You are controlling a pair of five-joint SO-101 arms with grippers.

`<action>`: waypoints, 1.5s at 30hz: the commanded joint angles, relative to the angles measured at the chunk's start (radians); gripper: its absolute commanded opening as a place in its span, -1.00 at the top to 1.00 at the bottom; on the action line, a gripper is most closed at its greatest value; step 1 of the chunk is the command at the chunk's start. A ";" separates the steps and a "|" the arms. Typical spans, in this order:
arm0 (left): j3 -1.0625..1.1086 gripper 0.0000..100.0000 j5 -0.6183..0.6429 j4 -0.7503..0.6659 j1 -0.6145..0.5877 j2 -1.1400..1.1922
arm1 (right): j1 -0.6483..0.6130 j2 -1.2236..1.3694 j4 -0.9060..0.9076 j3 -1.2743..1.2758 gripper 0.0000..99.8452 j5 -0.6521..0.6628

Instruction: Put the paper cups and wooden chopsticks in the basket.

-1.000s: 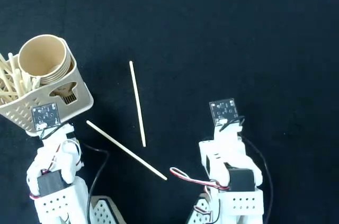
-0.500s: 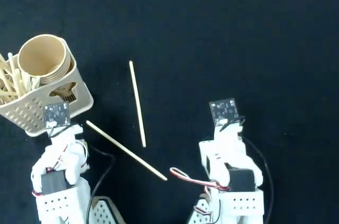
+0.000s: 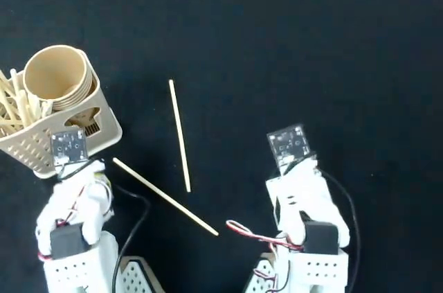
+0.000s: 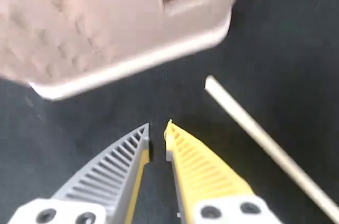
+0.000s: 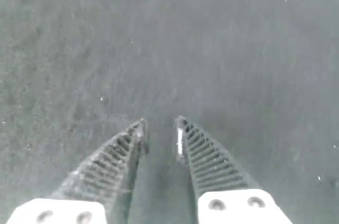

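Two chopsticks remain outside the basket [image 3: 31, 146], which sits at the left edge of the table [image 3: 311, 50] and already carries the stacked paper cups [image 3: 55, 75] and a bundle of chopsticks [image 3: 12, 102].

High view: the straight chopstick [image 3: 179, 135] lies left of the table's centre, running towards the near edge. The slanted chopstick [image 3: 166, 197] lies nearer that edge, its far end close to the basket's near corner. The left arm [image 3: 73, 199] stands just beside the basket, and the right arm [image 3: 304, 199] is well apart, right of centre.

Left wrist view: the left gripper [image 4: 158, 126] hangs just off the basket wall, jaws almost together and empty. The slanted chopstick's end lies just beside the yellow jaw.

Right wrist view: the right gripper [image 5: 160, 122] hovers over bare table, jaws slightly parted and empty.

Assessment: the step in hand is probably reaching over the basket. Recommended: raise the left gripper clear of the basket wall before moving across.
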 commanded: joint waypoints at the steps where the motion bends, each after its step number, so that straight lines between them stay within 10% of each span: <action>1: -0.202 0.86 -0.072 -0.040 0.041 0.002 | -0.041 -0.059 -0.037 0.048 0.88 0.025; 20: -0.561 0.63 0.562 -0.207 0.357 1.092 | 0.043 -0.067 -0.011 0.035 0.88 -0.008; 34: -0.762 0.60 0.502 -0.095 0.289 1.579 | 0.043 -0.067 -0.011 0.038 0.88 -0.008; 45: -0.723 0.65 0.489 -0.011 0.266 1.386 | 0.043 -0.067 -0.011 0.039 0.88 -0.008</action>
